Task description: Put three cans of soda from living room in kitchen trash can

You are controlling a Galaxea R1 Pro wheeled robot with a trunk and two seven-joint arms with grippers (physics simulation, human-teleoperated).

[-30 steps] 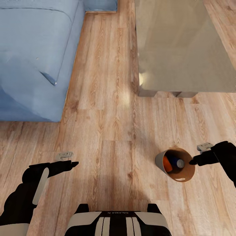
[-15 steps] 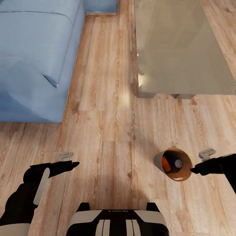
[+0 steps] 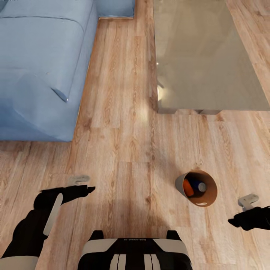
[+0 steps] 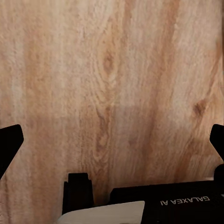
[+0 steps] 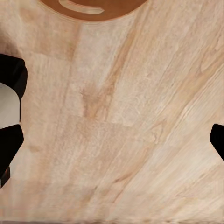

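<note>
Right hand (image 3: pixel 234 221) hovers over the wood floor (image 3: pixel 127 142) just beside the tash can (image 3: pixel 197 187), on the side away from the sofa (image 3: pixel 37 67); its fingers (image 5: pixel 9 140) stand wide apart, touching nothing. Left hand (image 3: pixel 88 189) hangs well apart from the tash can, on its sofa side, with fingers (image 4: pixel 9 144) also spread wide and empty above bare boards. The tash can stands on the floor, on the robot's side of the glass-topped bench (image 3: pixel 206 56). Inside it lie an orange can of soda (image 3: pixel 187 187) and a dark blue can of soda (image 3: pixel 198 185) with a silver top, touching; a 3rd can cannot be made out.
</note>
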